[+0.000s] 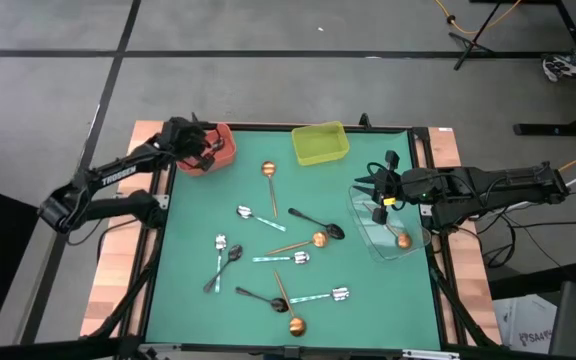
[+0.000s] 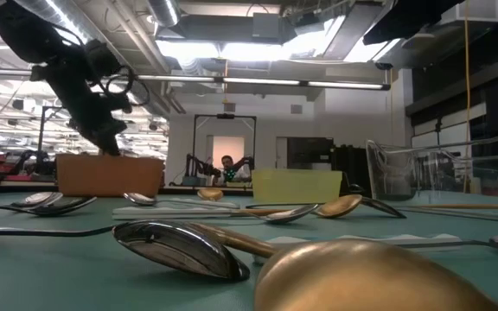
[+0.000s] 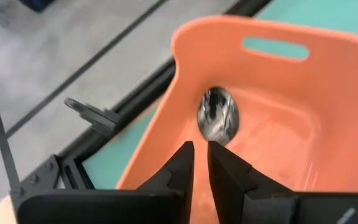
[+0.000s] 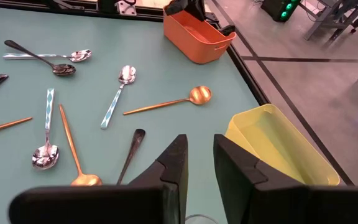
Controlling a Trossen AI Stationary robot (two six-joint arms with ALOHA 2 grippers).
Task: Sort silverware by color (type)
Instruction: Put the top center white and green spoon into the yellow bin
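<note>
Green mat (image 1: pixel 193 300) covers the table, spoons scattered mid-table: black ones (image 1: pixel 315 222), shiny silver ones with pale patterned handles (image 1: pixel 258 217), copper-gold ones with round bowls (image 1: pixel 269 176). Left gripper (image 1: pixel 208 150) hangs over the red bin (image 1: pixel 223 160) at the far left corner; left wrist view shows its fingers (image 3: pixel 182 165) nearly closed with a slim gap, nothing between them, and a silver spoon bowl (image 3: pixel 217 113) lying inside the smooth orange-red plastic tub, which the high view can't resolve. Right gripper (image 1: pixel 380 190) sits above the clear bin (image 1: pixel 368 235) at the right edge, fingers (image 4: pixel 174 163) narrow, holding nothing visible. One copper-gold spoon (image 1: pixel 402 240) is in that clear bin. Yellow-green bin (image 1: pixel 319 143) sits at the far edge between the two arms, looks empty in the right wrist view. Low view is blocked only in its lower part by a gold bowl (image 2: pixel 361 276) and a black spoon bowl (image 2: pixel 175 246) up close, and a person (image 2: pixel 227 166) sits far back in the room.
</note>
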